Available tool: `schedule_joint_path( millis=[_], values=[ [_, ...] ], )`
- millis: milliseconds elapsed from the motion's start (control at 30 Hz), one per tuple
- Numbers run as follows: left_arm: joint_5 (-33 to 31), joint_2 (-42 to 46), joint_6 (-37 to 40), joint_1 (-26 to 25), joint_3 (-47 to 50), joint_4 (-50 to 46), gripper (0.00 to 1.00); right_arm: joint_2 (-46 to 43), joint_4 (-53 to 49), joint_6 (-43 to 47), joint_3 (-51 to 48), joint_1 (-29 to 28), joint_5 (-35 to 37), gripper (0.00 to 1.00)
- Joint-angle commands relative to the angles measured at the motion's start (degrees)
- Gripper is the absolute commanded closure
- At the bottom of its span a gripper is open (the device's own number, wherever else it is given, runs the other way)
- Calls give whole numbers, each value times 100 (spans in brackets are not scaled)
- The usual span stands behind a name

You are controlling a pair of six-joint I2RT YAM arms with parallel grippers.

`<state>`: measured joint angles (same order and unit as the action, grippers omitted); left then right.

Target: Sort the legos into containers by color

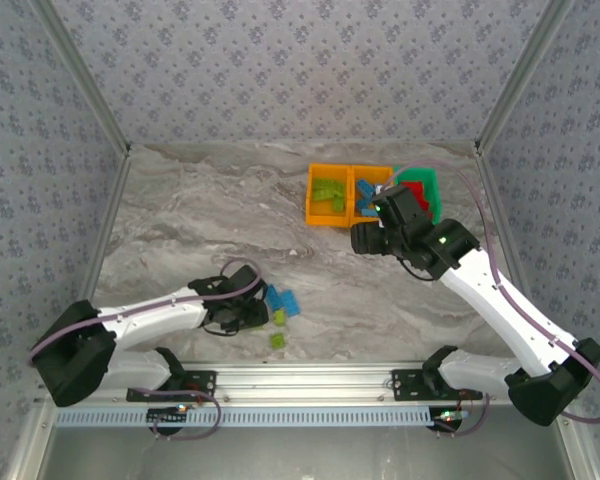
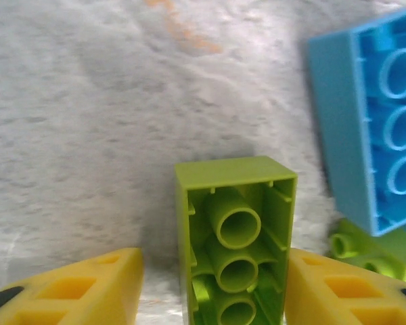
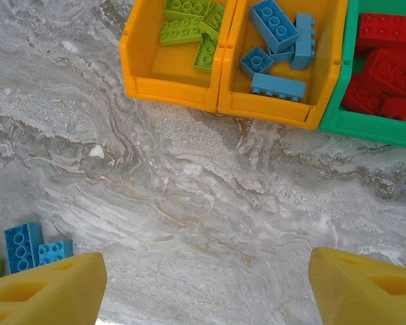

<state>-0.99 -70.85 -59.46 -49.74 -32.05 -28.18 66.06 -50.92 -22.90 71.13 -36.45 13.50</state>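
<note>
Fingers of your left gripper (image 2: 212, 274) flank a green brick (image 2: 235, 223), not gripping yet; your right gripper (image 3: 206, 271) hangs open, empty.

Table (image 3: 189, 176) grey-white marbled. At the frame's top, left orange bin (image 3: 164, 87) holds lime bricks (image 3: 183, 30), middle orange bin (image 3: 271, 108) blue bricks (image 3: 274, 24), green bin (image 3: 372, 125) red bricks (image 3: 386, 61). Fingers (image 3: 47, 291) yellow. Walls (image 1: 280, 70) grey, small floral print.

My two white arms (image 1: 150, 318), black at the joints, trail lilac cables (image 1: 478, 195); my fingers (image 2: 81, 288) are yellow wedges with hollow pockets.
</note>
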Motion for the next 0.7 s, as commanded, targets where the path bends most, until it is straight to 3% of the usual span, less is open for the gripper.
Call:
schedule_joint_path(
  millis=[0,233,433,533,667],
  values=[
    [-173,329,242,102,106,-476,48,46,-81,-74,52,-59,189,19],
    [-125,60,663,184,-196,-826,73,13,-120,-79,110,-141,79,19],
    [-211,580,751,223,-542,-880,79,-269,-77,587,-231,-214,-3286,17],
    [-229,722,1042,272,-888,-825,80,-330,-237,519,-492,-596,-3184,17],
    [-182,441,1530,293,-1604,-420,80,-533,395,51,-928,-861,-3218,17]
  ],
)
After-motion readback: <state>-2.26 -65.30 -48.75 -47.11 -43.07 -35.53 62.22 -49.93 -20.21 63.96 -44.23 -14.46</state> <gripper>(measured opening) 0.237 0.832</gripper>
